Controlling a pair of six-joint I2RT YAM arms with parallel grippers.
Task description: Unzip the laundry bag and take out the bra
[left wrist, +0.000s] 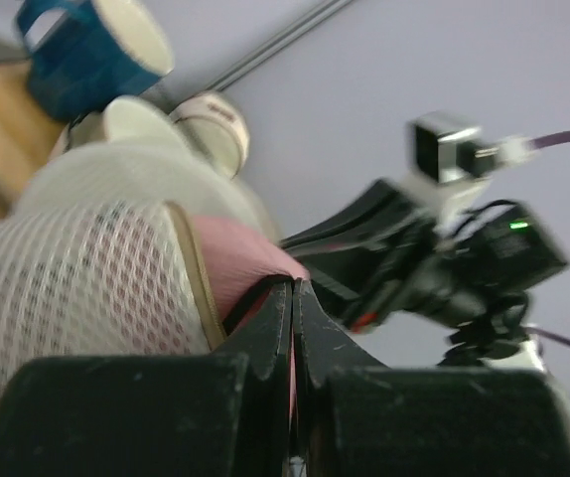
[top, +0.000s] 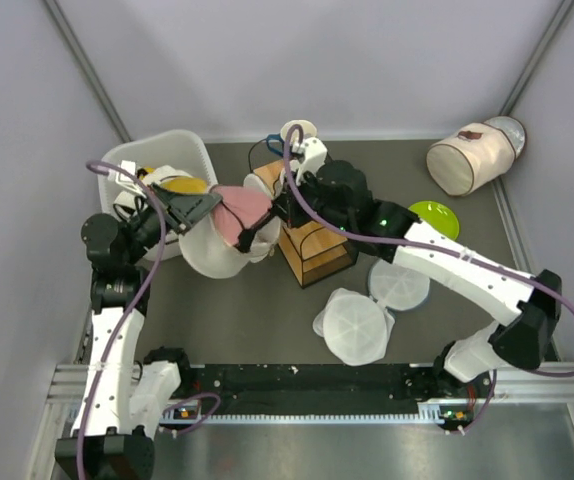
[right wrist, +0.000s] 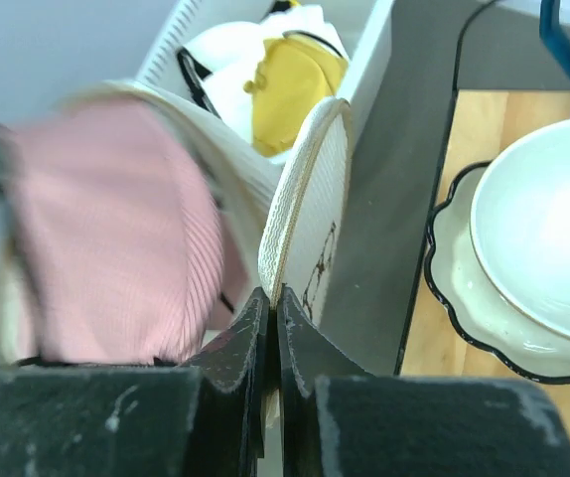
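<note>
Overhead: laundry bag (top: 212, 258) is held between both arms toward the surface's far-left corner, just beside the white basket (top: 157, 160), with the pink bra (top: 242, 205) sticking out of its open rim. Left wrist: left pincer (left wrist: 293, 308) together, clamped on the bra's dark edging. Right wrist: right pincer (right wrist: 270, 318) together, pinching the bag's rim flap.

The bra (top: 239, 210), centre-left of the top view, is dusty pink with fine ribbing and a dark edge. The laundry bag (top: 212, 258) just below it is cream-beige with a pale diamond mesh and a small dark-brown mark on one face. At upper left, a yellow cloth (top: 184, 185) lies in a white basket (top: 182, 143). A lime-green disc (top: 435, 215) lies right of centre on the dark grey surface (top: 267, 320).
</note>
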